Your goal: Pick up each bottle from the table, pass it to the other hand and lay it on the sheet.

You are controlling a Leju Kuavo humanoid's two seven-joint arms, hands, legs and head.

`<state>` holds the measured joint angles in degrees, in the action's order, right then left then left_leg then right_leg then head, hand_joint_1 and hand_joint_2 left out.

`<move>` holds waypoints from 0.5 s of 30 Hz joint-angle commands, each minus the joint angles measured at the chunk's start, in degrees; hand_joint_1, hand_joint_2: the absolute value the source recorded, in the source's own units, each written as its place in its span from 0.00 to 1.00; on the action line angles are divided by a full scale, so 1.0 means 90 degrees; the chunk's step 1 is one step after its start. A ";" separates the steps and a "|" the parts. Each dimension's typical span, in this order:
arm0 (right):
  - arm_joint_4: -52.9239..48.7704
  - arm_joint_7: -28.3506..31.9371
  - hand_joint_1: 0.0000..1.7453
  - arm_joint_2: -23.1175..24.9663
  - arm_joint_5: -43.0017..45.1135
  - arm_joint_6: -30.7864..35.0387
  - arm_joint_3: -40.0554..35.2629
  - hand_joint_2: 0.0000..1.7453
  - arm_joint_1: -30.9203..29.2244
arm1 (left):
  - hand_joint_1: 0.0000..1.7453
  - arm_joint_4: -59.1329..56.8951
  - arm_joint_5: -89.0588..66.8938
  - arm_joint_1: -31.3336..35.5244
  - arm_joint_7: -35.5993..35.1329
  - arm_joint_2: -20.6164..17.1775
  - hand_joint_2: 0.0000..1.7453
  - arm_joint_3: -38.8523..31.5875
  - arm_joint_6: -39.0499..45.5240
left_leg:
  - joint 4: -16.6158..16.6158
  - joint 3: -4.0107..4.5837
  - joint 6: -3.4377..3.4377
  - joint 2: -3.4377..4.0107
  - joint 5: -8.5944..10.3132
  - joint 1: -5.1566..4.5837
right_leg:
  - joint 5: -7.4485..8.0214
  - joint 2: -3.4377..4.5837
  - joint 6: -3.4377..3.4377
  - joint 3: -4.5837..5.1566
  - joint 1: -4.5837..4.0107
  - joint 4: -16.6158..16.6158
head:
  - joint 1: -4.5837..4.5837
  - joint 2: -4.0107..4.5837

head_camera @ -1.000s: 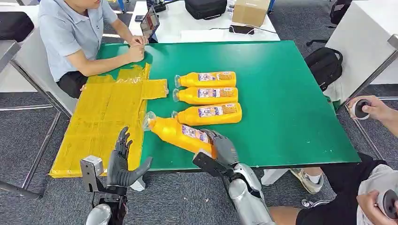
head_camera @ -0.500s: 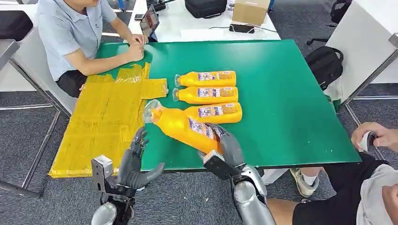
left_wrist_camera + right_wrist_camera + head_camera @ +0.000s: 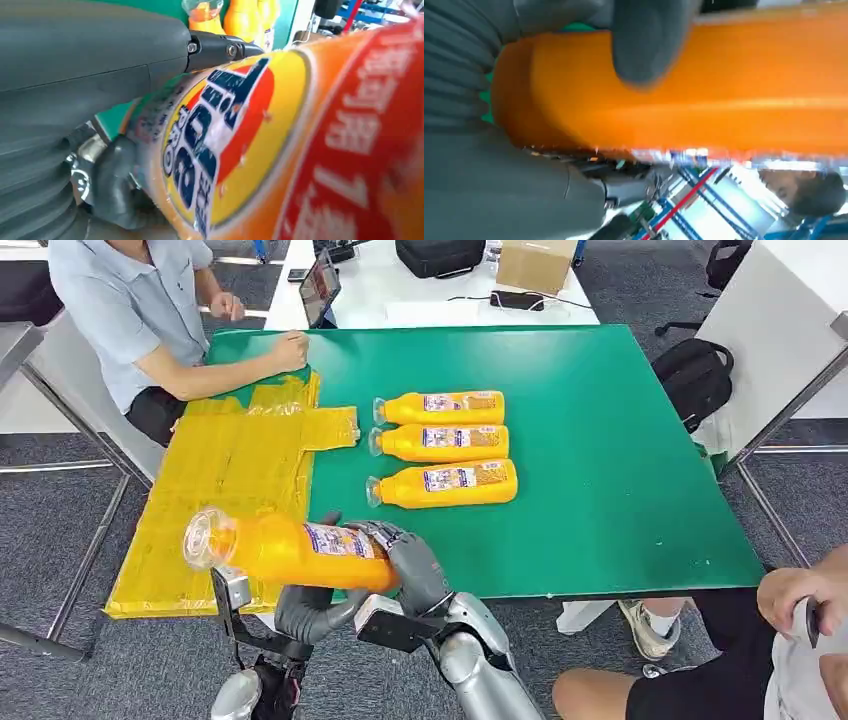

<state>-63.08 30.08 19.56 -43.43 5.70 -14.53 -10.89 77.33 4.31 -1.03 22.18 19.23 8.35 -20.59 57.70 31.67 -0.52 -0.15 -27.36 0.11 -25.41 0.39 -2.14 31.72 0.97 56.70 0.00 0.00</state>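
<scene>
An orange juice bottle (image 3: 290, 552) hangs level above the table's near edge, its clear cap toward the yellow sheet (image 3: 230, 470). My right hand (image 3: 415, 565) grips its base end. From below, my left hand (image 3: 305, 608) is held open at its middle, with one fingertip showing over the top. The left wrist view has the bottle's label (image 3: 280, 140) pressed against the left hand (image 3: 75, 65). In the right wrist view, a thumb of the right hand (image 3: 649, 40) lies across the orange bottle (image 3: 704, 90). Three more bottles (image 3: 440, 443) lie side by side on the green table (image 3: 620, 460).
A person (image 3: 140, 310) sits at the far left with an arm on the table corner by the sheet. Another person (image 3: 800, 640) sits at the near right. A black backpack (image 3: 690, 375) lies on the floor to the right. Behind is a white table with a cardboard box (image 3: 535, 265).
My right hand has lifted the bottle off the table and swung it left, past the near edge. My left hand moved, still open, under its middle.
</scene>
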 commanded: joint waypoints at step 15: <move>0.1565 -0.0163 0.30 -0.0043 -0.0043 0.0253 -0.1161 1.00 -0.0146 | 1.00 0.0251 0.0847 0.0643 0.0368 0.0085 1.00 -0.0809 0.0631 | 0.0002 0.0004 0.0004 -0.0013 0.0003 0.0008 | 0.0001 -0.0015 0.0008 -0.0001 -0.0011 -0.0004 | -0.0005 0.0000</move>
<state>-56.04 29.61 19.23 -41.73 7.61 -20.94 -12.79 80.17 8.37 -1.39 25.86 19.19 5.68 -15.89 57.70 31.69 -0.51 -0.16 -27.35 0.10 -25.41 0.40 -2.14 31.76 0.95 56.70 -0.04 0.00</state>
